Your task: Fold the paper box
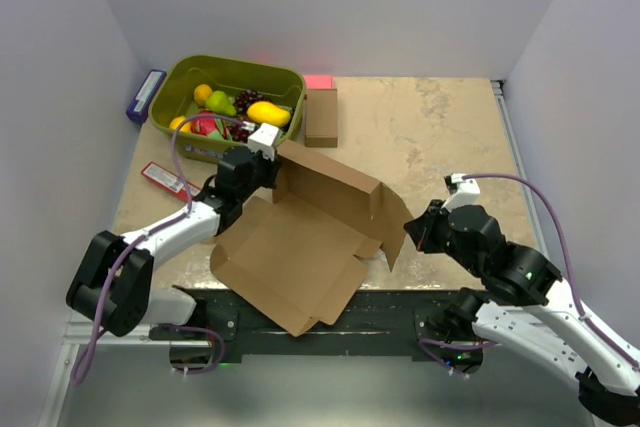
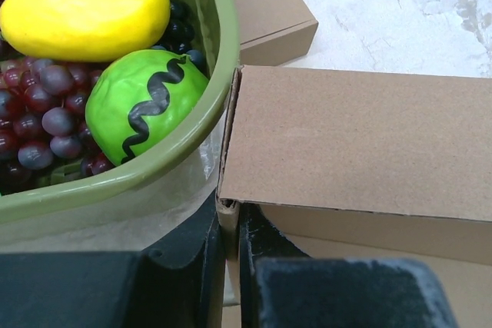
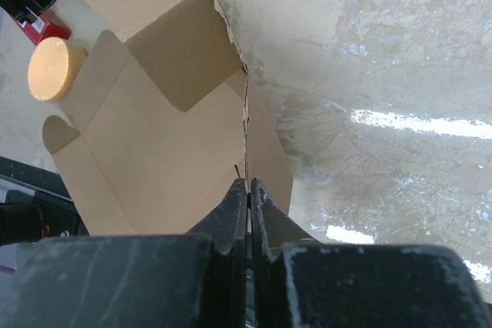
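The paper box lies half-raised mid-counter; your left hand pinches its wall corner at ten o'clock, your right hand pinches the flap edge at three; pull unevenly and the cardboard could tear, or the wall catch the green bin.

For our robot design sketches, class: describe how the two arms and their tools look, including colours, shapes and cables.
The left arm and right arm have white rounded links joined by chunky black joints. A purple cable loops along each. The right arm shows a small green light. The left tool and right tool have flat black fingers.
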Available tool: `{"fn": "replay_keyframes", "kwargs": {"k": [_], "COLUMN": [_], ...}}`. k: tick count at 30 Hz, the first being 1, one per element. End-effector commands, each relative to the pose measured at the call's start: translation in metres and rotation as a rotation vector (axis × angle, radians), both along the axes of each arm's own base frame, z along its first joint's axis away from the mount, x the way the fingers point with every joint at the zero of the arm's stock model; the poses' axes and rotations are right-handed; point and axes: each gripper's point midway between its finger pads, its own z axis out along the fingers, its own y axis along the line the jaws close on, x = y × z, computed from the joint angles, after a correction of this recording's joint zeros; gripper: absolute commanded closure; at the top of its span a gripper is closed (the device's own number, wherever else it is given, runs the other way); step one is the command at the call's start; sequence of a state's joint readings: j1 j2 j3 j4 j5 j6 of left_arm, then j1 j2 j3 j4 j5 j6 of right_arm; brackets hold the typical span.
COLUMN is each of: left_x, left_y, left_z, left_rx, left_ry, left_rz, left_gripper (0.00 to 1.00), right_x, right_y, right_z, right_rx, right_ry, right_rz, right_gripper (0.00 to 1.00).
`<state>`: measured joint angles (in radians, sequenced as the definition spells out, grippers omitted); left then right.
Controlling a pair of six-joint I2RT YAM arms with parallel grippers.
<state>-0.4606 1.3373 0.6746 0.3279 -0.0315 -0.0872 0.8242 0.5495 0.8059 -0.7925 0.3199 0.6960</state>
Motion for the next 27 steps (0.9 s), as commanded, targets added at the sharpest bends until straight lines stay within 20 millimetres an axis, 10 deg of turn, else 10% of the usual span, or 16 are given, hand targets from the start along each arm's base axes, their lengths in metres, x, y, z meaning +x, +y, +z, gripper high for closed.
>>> {"fn": "replay_keyframes", "kwargs": {"k": [1,5,11,27], "left_x": [0.009,-0.001,-0.025,-0.074], "left_y": [0.015,0.001,0.0,0.026], "left_z": [0.002,0.008,0.017,0.079], "left_rx": [0.03,-0.006,-0.037,-0.194], "left_ry": [-0.035,-0.006,0.064,0.046], "left_rz": [0.104,0.042,0.006,0.03], "left_gripper": [0.92,0.54,0.23,0.08], "right_x": [0.006,0.011,0.016,0.027], "right_y": [0.009,0.003,-0.001,0.007], "right_z": [0.017,0.008,0.005,-0.014], "right_rx": [0.071,0.045,0.01,-0.066], "right_ry": [-0.043,-0.034,-0.032,-0.005], "right_rz": [-0.002,-0.047,-0.076,-0.074], "right_gripper": [1.0,1.0,0.86,0.37]}}
